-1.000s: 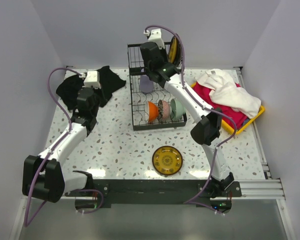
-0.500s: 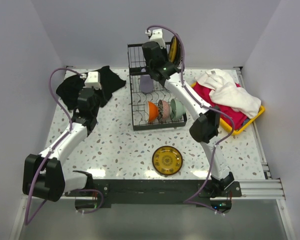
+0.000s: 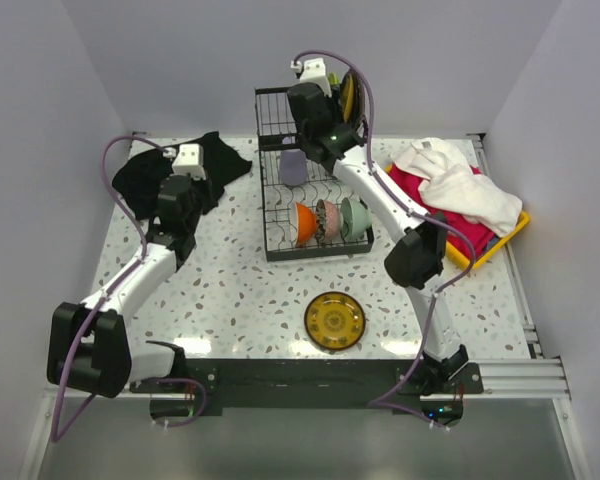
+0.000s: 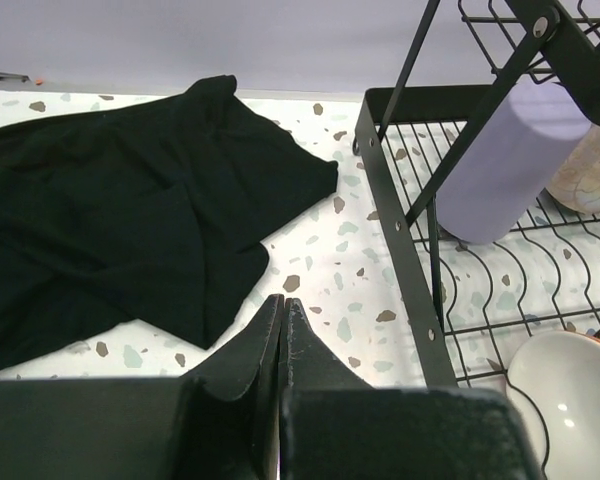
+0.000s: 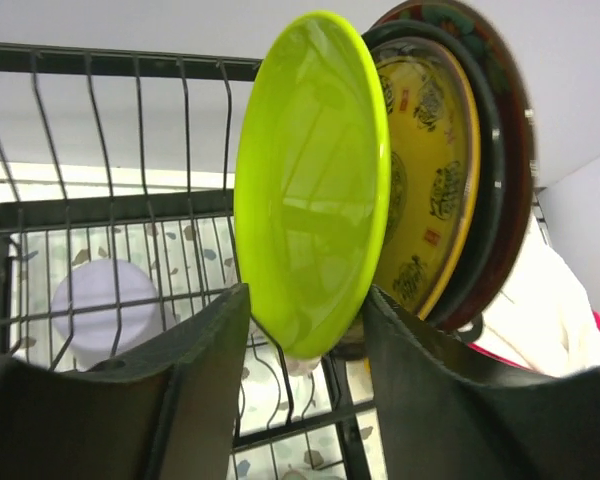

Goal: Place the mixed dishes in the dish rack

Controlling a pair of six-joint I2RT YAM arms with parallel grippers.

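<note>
The black wire dish rack stands at the back middle. Its lower grid holds an orange bowl, a patterned bowl, a pale green bowl and a lavender mug. My right gripper is open up at the raised basket. Its jaws stand either side of the lower edge of an upright lime green plate, with a gap on each side. A yellow plate with a black pattern stands behind it. My left gripper is shut and empty, well above the table left of the rack.
A black-patterned yellow plate lies flat on the table in front of the rack. A black cloth lies at the back left under my left arm. A yellow tray of cloths sits at the right.
My right gripper has shifted slightly at the raised basket. My left arm has barely moved.
</note>
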